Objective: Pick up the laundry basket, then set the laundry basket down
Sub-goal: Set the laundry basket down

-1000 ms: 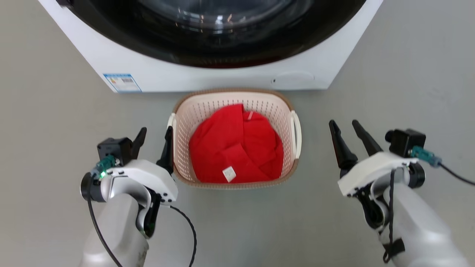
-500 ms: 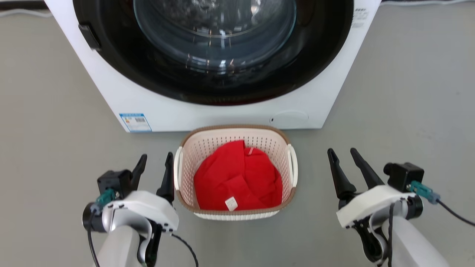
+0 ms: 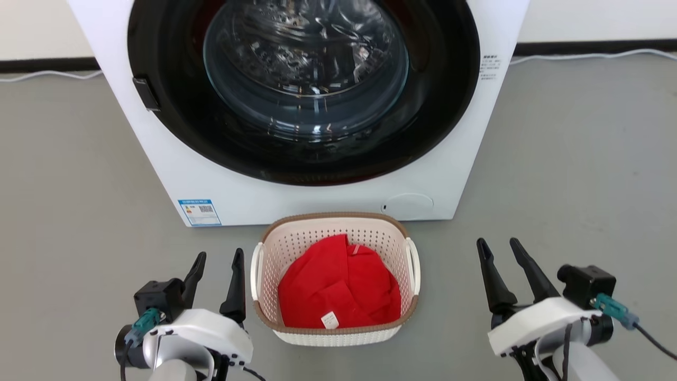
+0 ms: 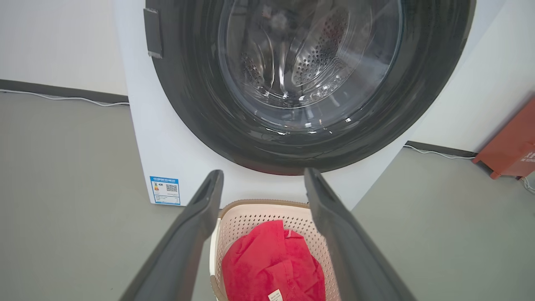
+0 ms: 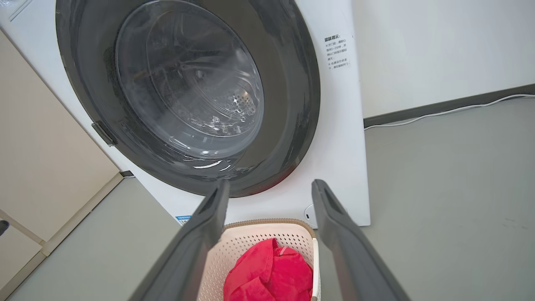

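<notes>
1. Head view: the laundry basket (image 3: 338, 336) sits on the floor (image 3: 555, 159), right in front of the washing machine (image 3: 317, 203), with a red garment (image 3: 338, 288) inside. Its loop handles are on the left and right sides, so I'd guess the long axis runs across the robot. The left gripper (image 3: 220, 254) is spread, with its inner finger just beside the left handle and apparently not touching it. The right gripper (image 3: 497, 242) is also spread but well apart from the right handle. So the left arm is nearer, and the right one would have to swing inward toward the basket.
2. Left wrist view: the fingers are wide apart. The basket (image 4: 259, 203) shows low between them, ahead of and below the tips.
3. Right wrist view: same deal, the fingers are spread and holding nothing. The basket (image 5: 267, 221) is low between them, ahead and downward, sitting a bit toward that view's left.
</notes>
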`<state>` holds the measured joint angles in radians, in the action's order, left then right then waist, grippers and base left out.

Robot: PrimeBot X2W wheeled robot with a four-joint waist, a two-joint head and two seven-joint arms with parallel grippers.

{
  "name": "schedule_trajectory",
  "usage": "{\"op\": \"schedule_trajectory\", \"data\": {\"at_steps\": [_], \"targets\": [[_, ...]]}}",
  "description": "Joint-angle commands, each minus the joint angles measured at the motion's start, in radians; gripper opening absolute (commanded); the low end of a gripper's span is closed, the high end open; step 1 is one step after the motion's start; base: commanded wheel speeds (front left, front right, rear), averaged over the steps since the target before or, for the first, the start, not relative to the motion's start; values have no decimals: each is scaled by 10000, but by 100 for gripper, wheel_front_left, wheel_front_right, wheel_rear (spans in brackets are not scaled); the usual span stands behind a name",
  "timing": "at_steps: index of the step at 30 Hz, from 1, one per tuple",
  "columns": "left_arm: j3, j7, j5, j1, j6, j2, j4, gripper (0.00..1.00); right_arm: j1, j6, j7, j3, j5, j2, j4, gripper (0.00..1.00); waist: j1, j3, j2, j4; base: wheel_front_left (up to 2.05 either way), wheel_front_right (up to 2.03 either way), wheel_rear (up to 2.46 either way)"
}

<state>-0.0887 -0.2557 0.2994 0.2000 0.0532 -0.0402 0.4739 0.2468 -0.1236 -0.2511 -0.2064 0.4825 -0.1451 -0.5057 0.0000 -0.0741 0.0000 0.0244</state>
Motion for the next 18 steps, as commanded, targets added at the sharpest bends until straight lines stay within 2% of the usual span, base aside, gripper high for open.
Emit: {"op": "schedule_trajectory", "data": {"at_steps": [1,18], "targets": [[341,-61,30,15,-21,-114,-392,100,-117,-71,-107,-88,-179,59,395,100,0,114,0,-43,0,0,0],[174,-61,274,-939,-266,-102,-1510,100,-1056,-71,-107,614,-1244,286,1485,100,0,501,0,51,0,0,0]]}}
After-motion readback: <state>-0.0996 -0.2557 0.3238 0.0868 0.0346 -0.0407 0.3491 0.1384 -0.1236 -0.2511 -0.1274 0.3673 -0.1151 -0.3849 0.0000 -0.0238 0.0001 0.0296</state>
